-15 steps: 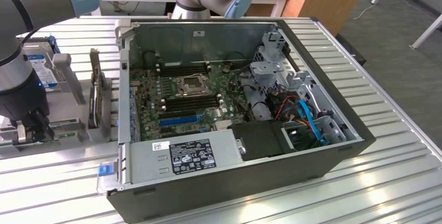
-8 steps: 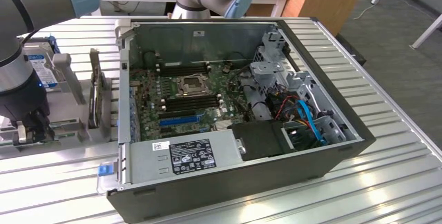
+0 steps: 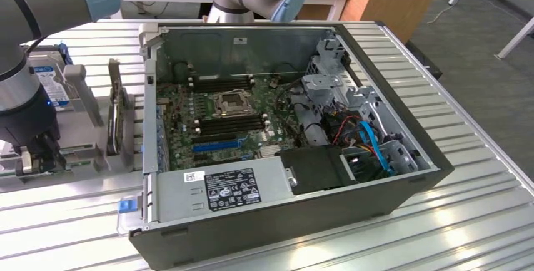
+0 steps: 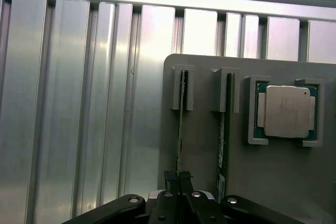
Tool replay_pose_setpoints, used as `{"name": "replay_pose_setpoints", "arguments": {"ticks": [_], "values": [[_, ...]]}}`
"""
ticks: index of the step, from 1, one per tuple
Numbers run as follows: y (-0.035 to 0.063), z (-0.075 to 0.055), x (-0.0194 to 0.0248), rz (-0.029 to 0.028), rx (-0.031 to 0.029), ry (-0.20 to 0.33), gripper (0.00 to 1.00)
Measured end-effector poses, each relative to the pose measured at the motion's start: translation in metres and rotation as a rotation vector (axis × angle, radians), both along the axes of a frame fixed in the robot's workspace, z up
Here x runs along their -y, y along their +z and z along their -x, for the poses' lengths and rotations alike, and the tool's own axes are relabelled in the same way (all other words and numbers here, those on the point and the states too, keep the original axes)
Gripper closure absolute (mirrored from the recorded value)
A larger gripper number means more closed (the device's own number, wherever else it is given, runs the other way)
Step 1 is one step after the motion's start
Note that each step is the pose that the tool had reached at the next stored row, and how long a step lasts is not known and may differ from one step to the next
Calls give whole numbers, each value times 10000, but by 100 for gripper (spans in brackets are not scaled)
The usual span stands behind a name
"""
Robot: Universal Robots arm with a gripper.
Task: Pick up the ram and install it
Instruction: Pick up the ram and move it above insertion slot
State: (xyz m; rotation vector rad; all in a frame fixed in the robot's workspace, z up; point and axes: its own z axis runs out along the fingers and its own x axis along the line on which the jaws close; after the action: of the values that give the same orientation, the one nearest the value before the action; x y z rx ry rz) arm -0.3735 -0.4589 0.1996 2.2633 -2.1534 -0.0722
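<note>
The ram (image 4: 180, 124) is a thin green stick seen edge-on, standing in a slot of a grey holder (image 4: 202, 145). Its far end sits inside the slot's bracket. My gripper (image 4: 177, 174) is at the stick's near end, and its two dark fingers are shut on the ram's edge. In the exterior view the gripper (image 3: 40, 158) hangs low over the holder (image 3: 84, 152) at the exterior view's left, outside the open computer case (image 3: 276, 127). The black memory slots (image 3: 227, 122) lie on the motherboard beside the processor socket (image 3: 230, 102).
A second green stick (image 4: 222, 129) stands in the neighbouring slot, and a processor chip (image 4: 286, 111) lies in a pocket of the holder. A dark card (image 3: 119, 117) stands between the gripper and the case, and a blue-labelled drive stands behind the gripper. The ribbed aluminium table (image 3: 467, 221) surrounds everything.
</note>
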Motion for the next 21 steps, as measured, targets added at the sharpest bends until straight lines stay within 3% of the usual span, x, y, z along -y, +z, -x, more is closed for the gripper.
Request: {"name": "replay_pose_setpoints", "arguments": {"ticks": [8, 21], "values": [[3, -1, 0, -3, 5, 0, 88], [95, 0, 0, 0, 0, 0, 88]]}}
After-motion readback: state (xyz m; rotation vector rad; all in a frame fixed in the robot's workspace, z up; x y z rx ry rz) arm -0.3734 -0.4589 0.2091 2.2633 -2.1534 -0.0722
